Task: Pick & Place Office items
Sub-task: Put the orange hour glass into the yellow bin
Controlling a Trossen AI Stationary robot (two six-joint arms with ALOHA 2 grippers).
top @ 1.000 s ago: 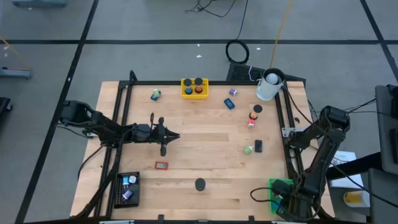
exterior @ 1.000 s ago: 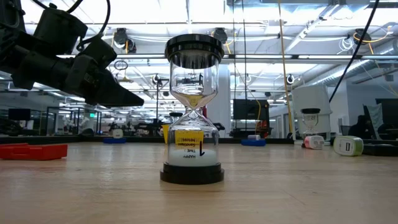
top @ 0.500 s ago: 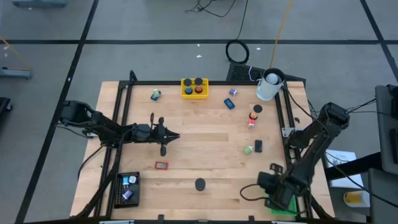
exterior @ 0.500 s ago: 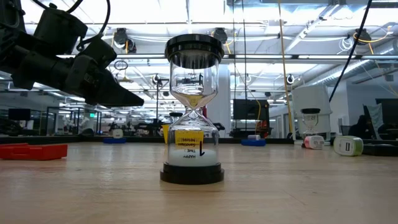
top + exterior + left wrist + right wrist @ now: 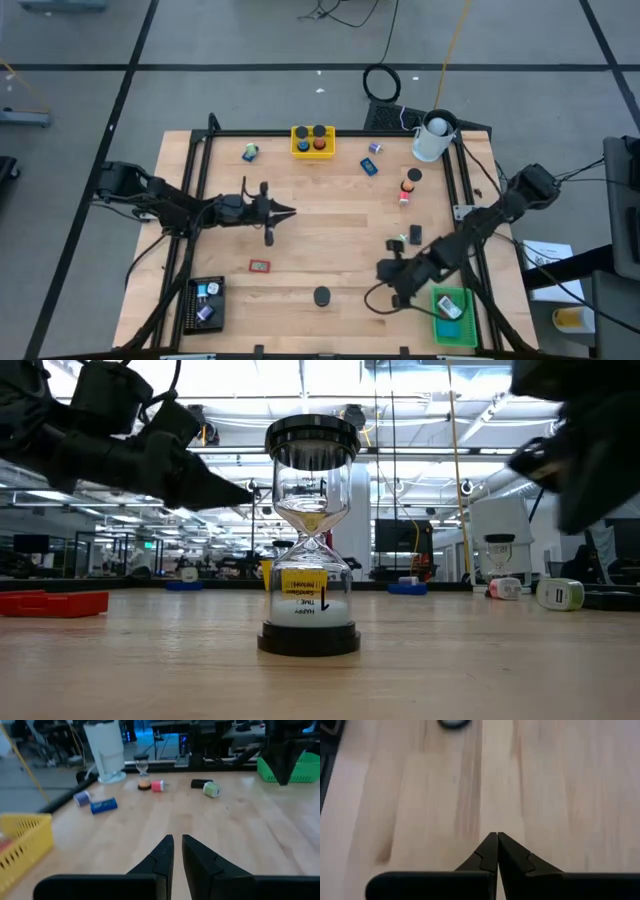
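Small office items lie scattered on the wooden table (image 5: pixel 330 225). A sand timer with black caps (image 5: pixel 321 296) (image 5: pixel 311 540) stands upright on its base near the near edge. A red block (image 5: pixel 260 266) lies to its left. A green-white block (image 5: pixel 400 241) and a black one (image 5: pixel 415 235) lie toward the right. A red item (image 5: pixel 405 195) and blue ones (image 5: pixel 369 166) lie farther back. My left gripper (image 5: pixel 288 211) (image 5: pixel 177 841) hovers slightly open over the table's left-middle. My right gripper (image 5: pixel 383 271) (image 5: pixel 497 836) hovers shut over bare wood right of the timer.
A yellow tray (image 5: pixel 312 140) with items sits at the far edge, with a white cup (image 5: pixel 432 138) at the far right. A black tray (image 5: pixel 205 300) holds items at the near left. A green tray (image 5: pixel 452 315) holds two items at the near right. Bare wood lies mid-table.
My right arm has swung from above the green tray at the near-right corner toward the table's middle and left, uncovering the tray and the items in it. My left gripper has shifted slightly toward the right and a little up.
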